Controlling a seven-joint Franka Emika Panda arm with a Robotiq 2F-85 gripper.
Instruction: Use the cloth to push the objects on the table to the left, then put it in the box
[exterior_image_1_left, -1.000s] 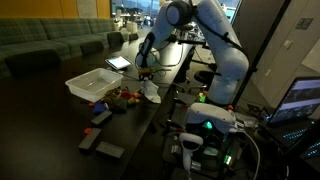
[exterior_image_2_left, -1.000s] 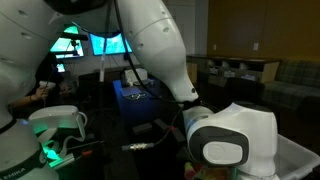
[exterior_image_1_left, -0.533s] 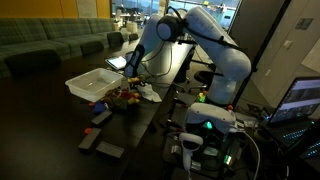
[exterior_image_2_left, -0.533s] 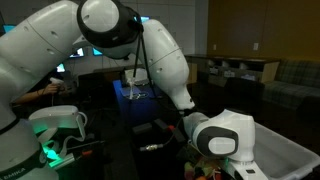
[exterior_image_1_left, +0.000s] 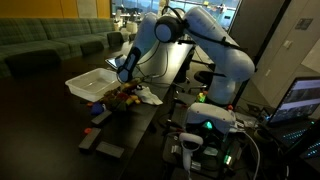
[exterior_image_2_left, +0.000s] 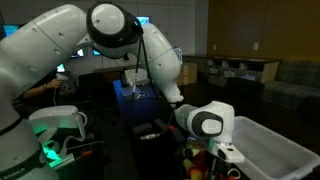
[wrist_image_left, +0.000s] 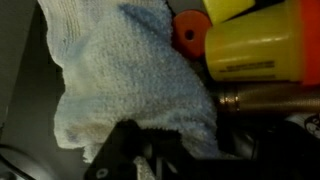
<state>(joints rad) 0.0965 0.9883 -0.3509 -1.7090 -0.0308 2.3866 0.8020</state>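
Holding cloth (wrist_image_left: 130, 70) against toys (wrist_image_left: 250, 45) beside box (exterior_image_1_left: 92, 84)

The box (exterior_image_1_left: 88, 84) is sitting on the bench (exterior_image_1_left: 140, 125). Small objects (exterior_image_1_left: 122, 97) are lying just beside the box, and the cloth (exterior_image_1_left: 149, 97) is lying on their far side from the box.

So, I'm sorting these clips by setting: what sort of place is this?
Probably an office or lab lounge rather than a home. A long green sofa runs along the back, an open laptop screen glows beside the robot's base, and the arm works over a dark table.
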